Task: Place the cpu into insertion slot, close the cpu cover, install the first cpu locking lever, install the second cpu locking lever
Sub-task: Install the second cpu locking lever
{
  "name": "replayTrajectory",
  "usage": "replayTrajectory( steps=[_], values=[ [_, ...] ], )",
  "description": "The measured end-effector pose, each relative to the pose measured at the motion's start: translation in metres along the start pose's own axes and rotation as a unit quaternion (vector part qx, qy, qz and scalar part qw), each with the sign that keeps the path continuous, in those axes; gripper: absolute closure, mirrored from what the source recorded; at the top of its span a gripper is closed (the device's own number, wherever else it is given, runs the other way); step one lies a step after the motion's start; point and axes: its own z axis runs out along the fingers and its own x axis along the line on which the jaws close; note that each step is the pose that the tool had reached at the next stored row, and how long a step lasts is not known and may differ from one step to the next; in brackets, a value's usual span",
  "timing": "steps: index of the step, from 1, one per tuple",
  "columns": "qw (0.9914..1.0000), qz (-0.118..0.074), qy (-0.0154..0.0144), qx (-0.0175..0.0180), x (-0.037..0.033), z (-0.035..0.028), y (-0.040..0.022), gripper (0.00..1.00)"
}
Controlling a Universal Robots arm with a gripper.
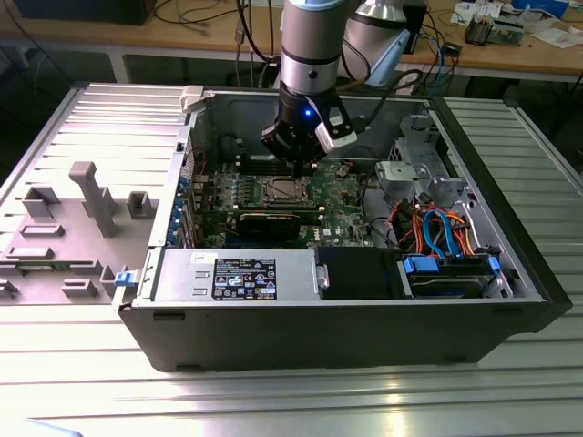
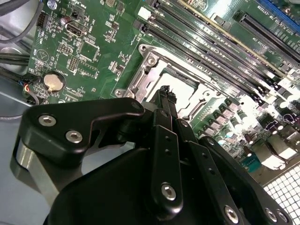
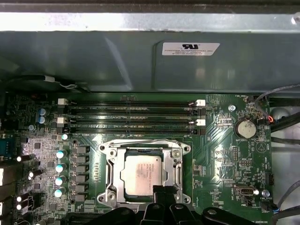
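Black gripper [image 2: 166,93] fingers were pressed together with nothing between them, their tips at the edge of the cpu cover [image 3: 143,171]. The cover lay closed over the insertion slot [image 1: 282,190], the silver cpu [image 3: 144,172] showing through its window. Beyond ran the memory slots [image 3: 133,115] and the grey case wall [image 3: 140,61].

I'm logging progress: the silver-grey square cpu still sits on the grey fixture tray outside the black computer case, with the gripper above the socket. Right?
Not quite. The silver-grey square cpu already lies in the metal-rimmed insertion slot on the green motherboard, as the first wrist view shows. The gripper is indeed right at the socket, inside the black computer case.
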Motion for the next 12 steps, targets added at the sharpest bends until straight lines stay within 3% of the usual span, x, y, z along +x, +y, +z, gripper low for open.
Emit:
replayTrajectory(
  steps=[12],
  values=[
    [1.0,0.0,0.0,0.0,-0.0001,0.0,-0.0003,0.89]
  ],
)
